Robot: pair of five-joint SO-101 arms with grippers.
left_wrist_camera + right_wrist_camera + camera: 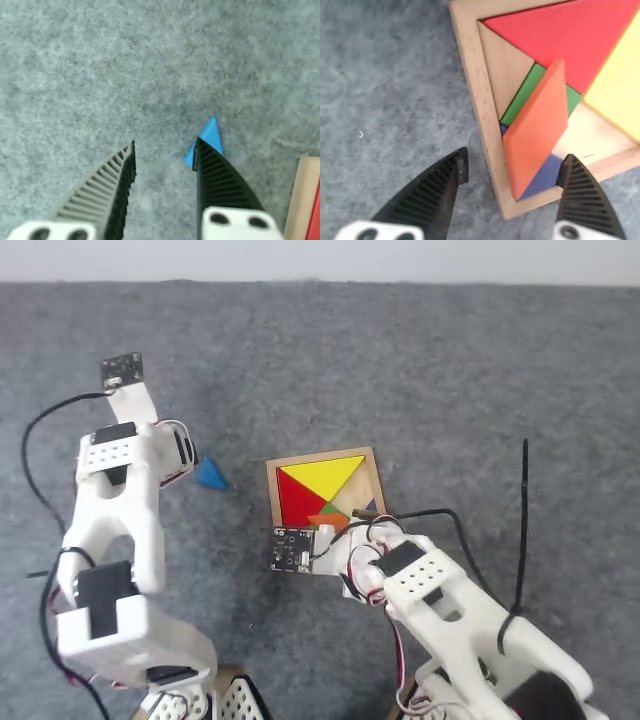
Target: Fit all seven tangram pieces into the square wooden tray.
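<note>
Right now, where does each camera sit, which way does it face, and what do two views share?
High view: fixed overhead, looking down on the grey table; both arms show.
Left wrist view: on the left arm, facing down at the blue triangle; open left gripper shows.
Right wrist view: on the right arm, facing the wooden tray corner and tilted orange parallelogram; open right gripper shows.
Shared: high and left wrist views both hold the blue triangle; high and right, the wooden tray.

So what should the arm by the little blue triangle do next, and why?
Probably slide the left gripper sideways until the blue triangle lies between its open fingers. The triangle sits outside them, past one fingertip, not yet in the wooden tray.
</note>
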